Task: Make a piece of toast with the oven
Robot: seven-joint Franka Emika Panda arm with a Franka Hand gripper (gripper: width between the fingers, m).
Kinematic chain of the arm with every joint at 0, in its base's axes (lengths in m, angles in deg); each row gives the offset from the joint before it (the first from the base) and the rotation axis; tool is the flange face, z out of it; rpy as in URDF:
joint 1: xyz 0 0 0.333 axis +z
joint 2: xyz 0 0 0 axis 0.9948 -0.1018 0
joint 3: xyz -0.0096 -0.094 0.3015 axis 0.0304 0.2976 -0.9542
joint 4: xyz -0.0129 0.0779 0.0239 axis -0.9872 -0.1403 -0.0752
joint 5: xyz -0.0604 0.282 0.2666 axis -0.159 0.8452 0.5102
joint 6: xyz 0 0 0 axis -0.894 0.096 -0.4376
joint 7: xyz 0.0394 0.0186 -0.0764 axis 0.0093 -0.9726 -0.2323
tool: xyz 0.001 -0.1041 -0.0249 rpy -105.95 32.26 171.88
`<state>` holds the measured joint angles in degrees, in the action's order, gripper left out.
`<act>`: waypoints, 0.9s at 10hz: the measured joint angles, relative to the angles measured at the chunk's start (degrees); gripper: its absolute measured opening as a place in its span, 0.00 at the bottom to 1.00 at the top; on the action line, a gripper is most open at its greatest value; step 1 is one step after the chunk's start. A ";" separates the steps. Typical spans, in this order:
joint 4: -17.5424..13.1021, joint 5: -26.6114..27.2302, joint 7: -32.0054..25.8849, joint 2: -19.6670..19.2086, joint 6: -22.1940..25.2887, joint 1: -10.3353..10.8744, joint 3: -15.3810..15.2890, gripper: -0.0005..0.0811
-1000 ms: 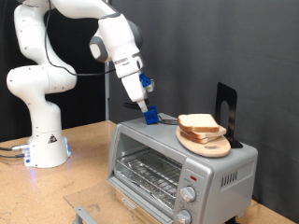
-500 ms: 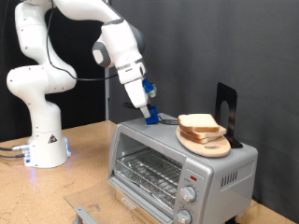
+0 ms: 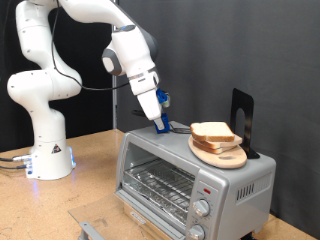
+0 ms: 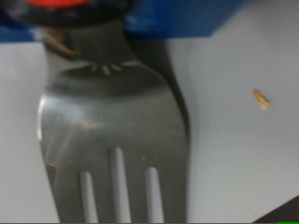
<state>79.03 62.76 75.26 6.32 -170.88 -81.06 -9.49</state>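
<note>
Two slices of toast (image 3: 212, 131) lie stacked on a round wooden board (image 3: 226, 158) on top of the silver oven (image 3: 165, 175), whose glass door is open. My gripper (image 3: 158, 112) hangs over the oven top's end on the exterior view's left, left of the bread and apart from it. It is open above a slotted metal spatula (image 4: 112, 121) with a blue grip (image 3: 161, 126). In the wrist view the blade lies on the grey oven top (image 4: 234, 56).
A black upright stand (image 3: 243, 118) is behind the board. The oven's knobs (image 3: 200, 208) and red light (image 3: 203, 187) are at its front right. The arm's white base (image 3: 45, 150) stands on the wooden table at the left. A crumb (image 4: 261, 99) lies on the oven top.
The gripper has shifted slightly down and toward the exterior view's right, closer to the bread. The bread, board and oven have not moved.
</note>
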 joint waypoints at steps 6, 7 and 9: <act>0.00 1.21 0.46 -0.25 -0.12 0.85 -0.28 0.85; 0.00 1.01 1.11 -0.47 -0.12 0.72 -0.59 0.85; -0.14 0.53 2.10 -0.74 -0.12 0.53 -0.88 0.59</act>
<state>78.89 63.29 77.36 5.58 -171.00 -80.53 -10.37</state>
